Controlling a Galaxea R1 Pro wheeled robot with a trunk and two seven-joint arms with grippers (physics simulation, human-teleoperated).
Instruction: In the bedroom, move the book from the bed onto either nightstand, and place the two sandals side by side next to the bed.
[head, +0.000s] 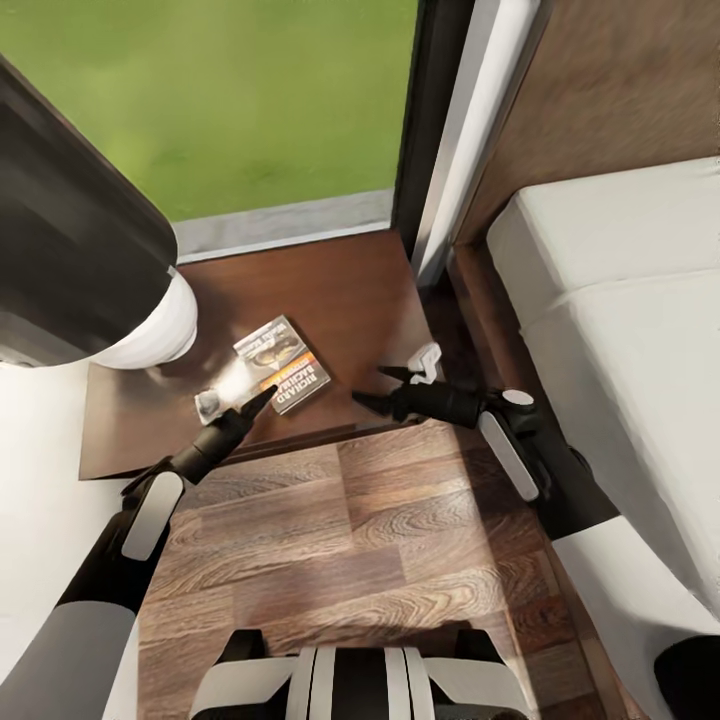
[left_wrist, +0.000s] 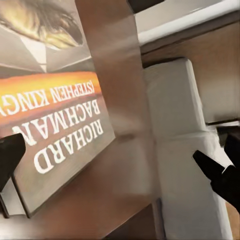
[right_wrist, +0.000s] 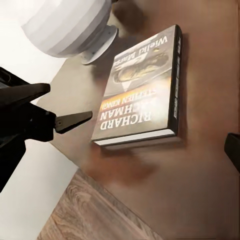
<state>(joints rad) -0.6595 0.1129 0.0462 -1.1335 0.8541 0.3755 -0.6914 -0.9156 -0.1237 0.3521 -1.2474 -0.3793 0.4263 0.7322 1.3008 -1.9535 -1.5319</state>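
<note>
I am in a bedroom of a home. To my right lies a low bed (head: 640, 300) with a plain light-grey mattress in a dark wooden frame. Just beside it, in front of me, stands a dark-brown nightstand (head: 340, 290) carrying a white-based lamp (head: 150, 330) with a dark shade and a paperback book (head: 283, 363). The floor (head: 350, 540) is brown wood plank, the wall (head: 620, 90) behind the bed is wood-panelled, and a tall dark-framed window (head: 220, 100) looks out on green grass.
</note>
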